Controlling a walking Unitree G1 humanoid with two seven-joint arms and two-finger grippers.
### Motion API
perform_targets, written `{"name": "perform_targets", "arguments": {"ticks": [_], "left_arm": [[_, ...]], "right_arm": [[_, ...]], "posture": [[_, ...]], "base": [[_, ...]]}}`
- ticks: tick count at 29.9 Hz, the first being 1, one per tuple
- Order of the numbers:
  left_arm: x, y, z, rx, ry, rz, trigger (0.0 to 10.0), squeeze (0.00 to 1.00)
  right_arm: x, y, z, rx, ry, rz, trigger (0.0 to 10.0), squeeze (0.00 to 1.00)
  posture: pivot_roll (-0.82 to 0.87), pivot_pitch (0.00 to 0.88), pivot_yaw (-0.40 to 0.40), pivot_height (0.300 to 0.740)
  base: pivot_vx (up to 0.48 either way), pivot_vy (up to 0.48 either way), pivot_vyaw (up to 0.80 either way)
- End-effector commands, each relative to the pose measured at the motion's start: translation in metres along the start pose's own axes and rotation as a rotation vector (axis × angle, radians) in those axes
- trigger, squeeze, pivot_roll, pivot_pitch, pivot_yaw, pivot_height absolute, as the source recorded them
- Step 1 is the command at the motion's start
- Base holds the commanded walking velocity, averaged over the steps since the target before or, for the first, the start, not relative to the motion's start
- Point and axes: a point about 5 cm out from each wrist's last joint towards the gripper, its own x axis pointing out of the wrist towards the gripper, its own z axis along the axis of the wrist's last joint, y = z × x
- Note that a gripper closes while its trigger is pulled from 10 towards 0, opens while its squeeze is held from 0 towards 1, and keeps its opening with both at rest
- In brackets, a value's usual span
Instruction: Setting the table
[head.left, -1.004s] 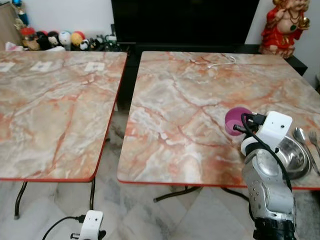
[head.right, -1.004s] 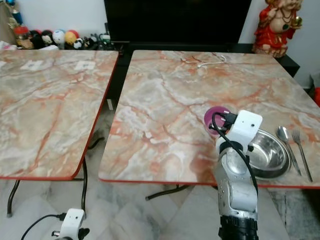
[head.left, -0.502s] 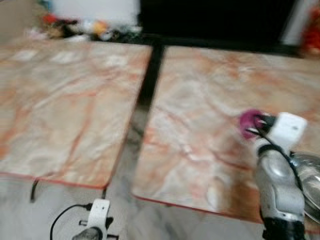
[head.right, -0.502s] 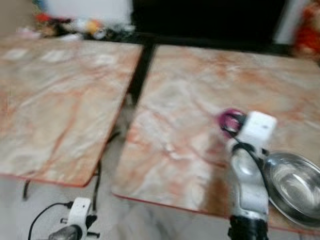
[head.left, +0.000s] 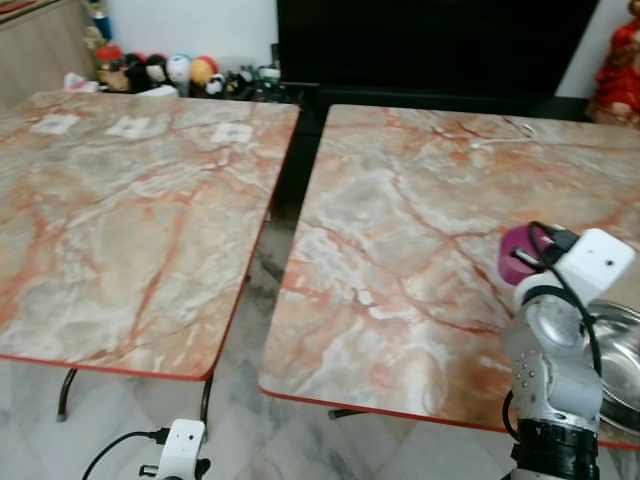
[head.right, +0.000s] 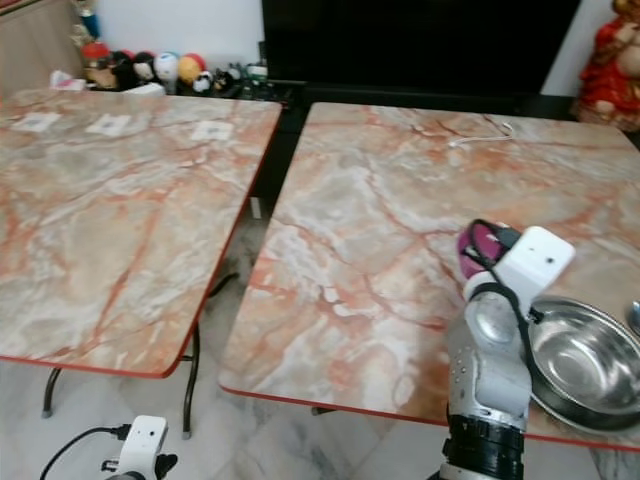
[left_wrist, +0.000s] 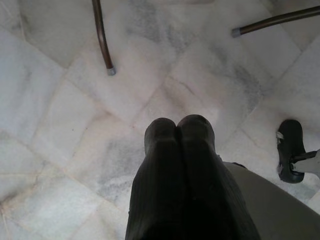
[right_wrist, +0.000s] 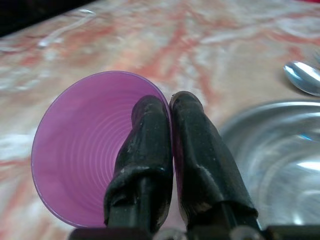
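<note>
My right gripper (right_wrist: 170, 107) is shut on the rim of a purple plastic cup (right_wrist: 80, 150), one finger inside it and one outside. In the eye views the purple cup (head.left: 517, 256) is held over the right marble table (head.left: 400, 230), just ahead of my right arm. A steel bowl (head.right: 580, 362) sits on that table beside the arm, near the front edge. A spoon's bowl (right_wrist: 304, 76) lies past the steel bowl (right_wrist: 280, 150). My left gripper (left_wrist: 178, 125) hangs low over the tiled floor (left_wrist: 50, 100), fingers pressed together and holding nothing.
A second marble table (head.left: 120, 210) stands to the left, a narrow gap between the two. Toy balls (head.left: 180, 70) and a dark cabinet (head.left: 420, 45) line the back wall. A red figurine (head.right: 608, 62) stands at the back right. Table legs (left_wrist: 102, 42) rise from the floor.
The camera has swung left, so the scene has shifted right and the fork has left the eye views. The cup stays in my right gripper.
</note>
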Motion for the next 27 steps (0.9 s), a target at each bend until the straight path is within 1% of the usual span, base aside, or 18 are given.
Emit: {"name": "perform_targets", "arguments": {"ticks": [1, 3, 8, 10, 14, 18, 26, 27], "left_arm": [[-0.001, 0.001, -0.003, -0.003, 0.014, 0.004, 10.0, 0.00], [-0.001, 0.001, -0.003, -0.004, 0.015, 0.005, 10.0, 0.00], [-0.001, 0.001, -0.003, -0.003, 0.016, 0.005, 10.0, 0.00], [-0.001, 0.001, -0.003, -0.003, 0.016, 0.006, 10.0, 0.00], [-0.001, 0.001, -0.003, -0.004, 0.015, 0.007, 10.0, 0.00], [-0.001, 0.001, -0.003, -0.003, 0.016, 0.007, 10.0, 0.00], [-0.001, 0.001, -0.003, -0.003, 0.015, 0.006, 10.0, 0.00], [-0.001, 0.001, -0.003, -0.004, 0.015, 0.006, 10.0, 0.00]], "right_arm": [[0.001, 0.005, -0.001, 0.024, 0.029, 0.000, 10.0, 0.00], [0.001, 0.009, -0.002, 0.052, 0.055, 0.021, 10.0, 0.00], [0.001, 0.015, -0.002, 0.061, 0.069, 0.049, 10.0, 0.00], [0.000, 0.020, -0.002, 0.075, 0.079, 0.069, 10.0, 0.00], [0.000, 0.021, -0.001, 0.074, 0.082, 0.062, 10.0, 0.00], [-0.003, 0.017, -0.004, 0.070, 0.098, 0.020, 10.0, 0.00], [-0.007, 0.020, -0.008, 0.081, 0.128, 0.026, 10.0, 0.00], [-0.007, 0.020, -0.009, 0.080, 0.131, 0.026, 10.0, 0.32]], "posture": [[0.04, 0.074, -0.010, 0.740], [0.04, 0.077, -0.008, 0.740], [0.04, 0.079, -0.007, 0.740], [0.04, 0.079, -0.007, 0.740], [0.05, 0.079, -0.008, 0.740], [0.04, 0.078, -0.009, 0.740], [0.05, 0.077, -0.011, 0.740], [0.05, 0.077, -0.011, 0.740]], "base": [[0.000, 0.000, 0.00], [0.000, 0.000, 0.00], [0.000, 0.000, 0.00], [0.000, 0.000, 0.00], [0.000, 0.000, 0.00], [0.000, 0.000, 0.00], [0.000, 0.000, 0.00], [0.000, 0.000, 0.00]]}}
